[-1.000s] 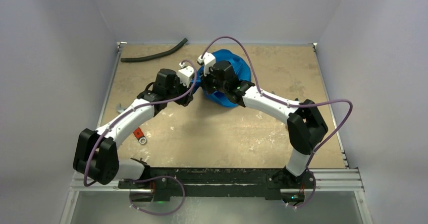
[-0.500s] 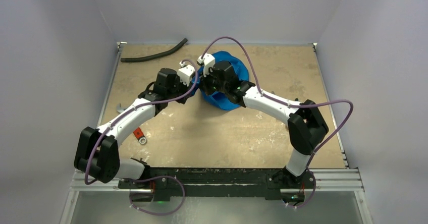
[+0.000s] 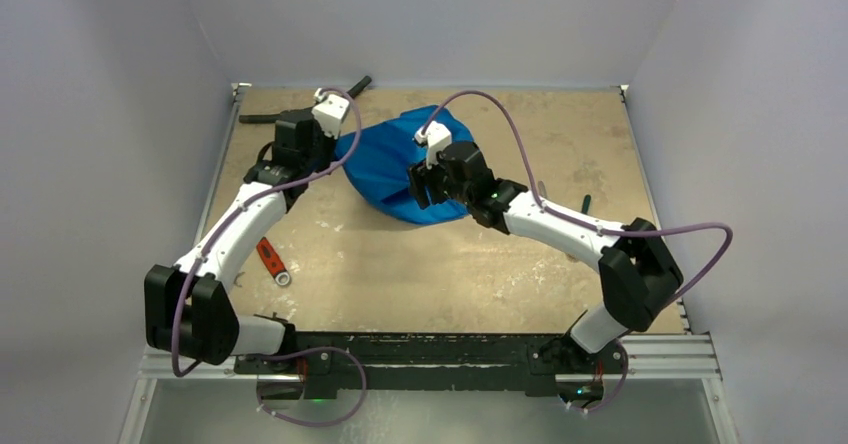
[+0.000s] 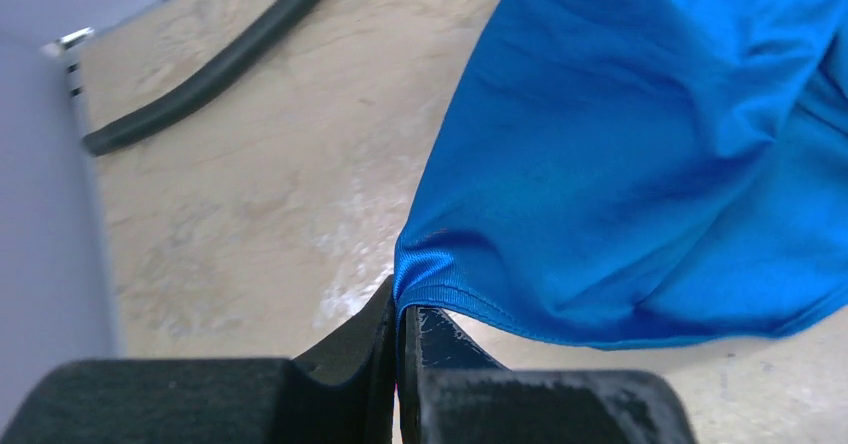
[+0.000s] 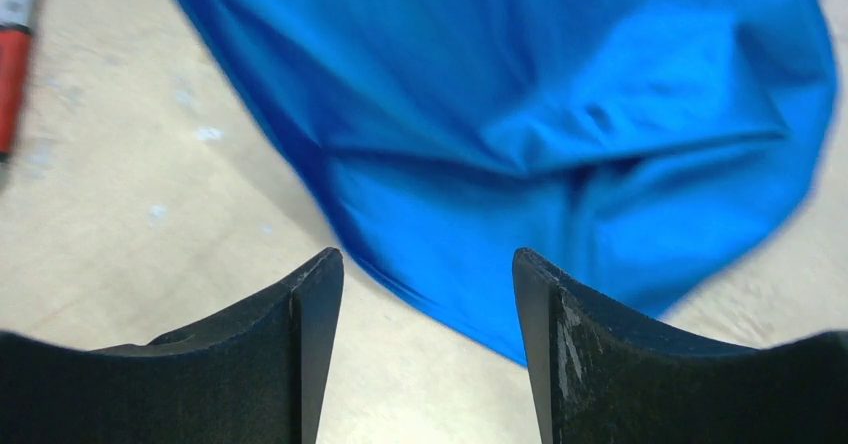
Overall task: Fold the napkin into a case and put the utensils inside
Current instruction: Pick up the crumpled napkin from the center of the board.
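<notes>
Spreading step, I reckon — my left gripper [image 4: 398,309] pinches the napkin [image 4: 640,154] corner; right gripper [image 5: 425,259], spread, empty, should grip cloth just ahead.

**What your table carries**

You are looking at a worn tan board table [image 3: 450,264]. On it lie a shiny blue satin cloth napkin [image 3: 385,164] toward the far side, a long black rubber hose [image 3: 256,118] at the far left, and a silver wrench with a red handle [image 3: 270,260] near the left edge.
</notes>
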